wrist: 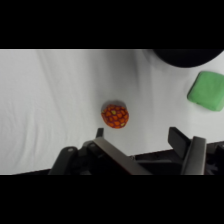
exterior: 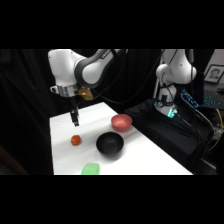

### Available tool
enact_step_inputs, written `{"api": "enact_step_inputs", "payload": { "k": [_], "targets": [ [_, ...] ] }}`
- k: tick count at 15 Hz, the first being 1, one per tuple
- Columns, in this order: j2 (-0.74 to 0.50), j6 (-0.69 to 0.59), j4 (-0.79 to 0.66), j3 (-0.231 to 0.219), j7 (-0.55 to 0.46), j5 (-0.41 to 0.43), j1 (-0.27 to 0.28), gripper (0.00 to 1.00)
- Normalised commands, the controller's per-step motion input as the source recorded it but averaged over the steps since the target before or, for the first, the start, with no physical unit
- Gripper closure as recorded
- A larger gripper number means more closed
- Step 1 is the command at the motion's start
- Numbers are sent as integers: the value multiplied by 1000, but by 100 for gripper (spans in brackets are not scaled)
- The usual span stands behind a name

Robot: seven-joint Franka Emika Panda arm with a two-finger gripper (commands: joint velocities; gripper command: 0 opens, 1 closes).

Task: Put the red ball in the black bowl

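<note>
The red ball (exterior: 75, 140) lies on the white table, small and red-orange with a dotted pattern, and shows near the middle of the wrist view (wrist: 115, 115). The black bowl (exterior: 109, 144) stands to its right, upright with a dark inside; only its edge (wrist: 187, 56) shows at the top of the wrist view. My gripper (exterior: 75, 121) hangs above the ball, high over the table and apart from it. Its fingers (wrist: 180, 142) stand open with nothing between them, the ball well below their tips.
A pink-red bowl (exterior: 121, 122) stands behind the black bowl. A green block (exterior: 91, 169) (wrist: 207, 90) lies near the table's front edge. The table (exterior: 150, 155) drops off to dark surroundings on the left; cables and equipment sit at the right.
</note>
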Motion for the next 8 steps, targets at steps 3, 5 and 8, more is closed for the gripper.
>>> {"api": "enact_step_inputs", "payload": {
  "k": [3,5,8],
  "targets": [
    [414,-19,528,-28,114,105,-27,0],
    [381,-37,496,-39,107,101,-21,0],
    [339,-49,462,-41,93,101,-11,0]
  ]
}}
